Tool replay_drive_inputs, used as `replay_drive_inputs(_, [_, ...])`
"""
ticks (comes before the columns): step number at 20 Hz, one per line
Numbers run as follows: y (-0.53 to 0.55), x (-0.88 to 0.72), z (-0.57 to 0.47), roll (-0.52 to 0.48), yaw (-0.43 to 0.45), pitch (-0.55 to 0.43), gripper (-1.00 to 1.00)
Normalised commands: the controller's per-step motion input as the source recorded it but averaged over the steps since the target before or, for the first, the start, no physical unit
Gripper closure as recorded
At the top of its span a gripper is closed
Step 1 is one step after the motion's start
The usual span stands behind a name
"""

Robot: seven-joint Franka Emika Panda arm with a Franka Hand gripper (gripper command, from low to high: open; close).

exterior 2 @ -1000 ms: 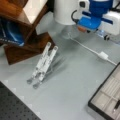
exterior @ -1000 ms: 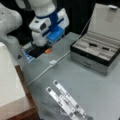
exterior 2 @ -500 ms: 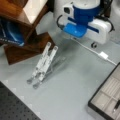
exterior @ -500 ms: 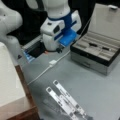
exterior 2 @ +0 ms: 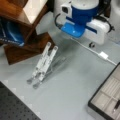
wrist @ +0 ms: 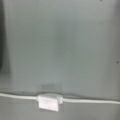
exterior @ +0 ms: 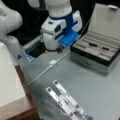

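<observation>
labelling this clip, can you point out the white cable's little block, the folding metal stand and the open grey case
small white block on the thin white cable (wrist: 48, 102), wrist view, its top face.
folding silver metal stand (exterior 2: 42, 63), a front view, middle of its two bars.
open grey compartment case (exterior: 96, 50), a front view, its divided inner tray.

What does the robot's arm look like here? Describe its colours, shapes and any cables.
The arm is glossy white with rounded, bulky casings and a blue band around its wrist. A bright blue block is fixed to the wrist, also seen in a front view. A black cable loops beside it. The pincer itself is hidden.
</observation>
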Motion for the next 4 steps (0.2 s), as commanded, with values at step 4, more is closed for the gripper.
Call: replay_drive_inputs(4, [-0.13, 0.20, 0.13, -0.147, -0.001, 0.197, -1.00])
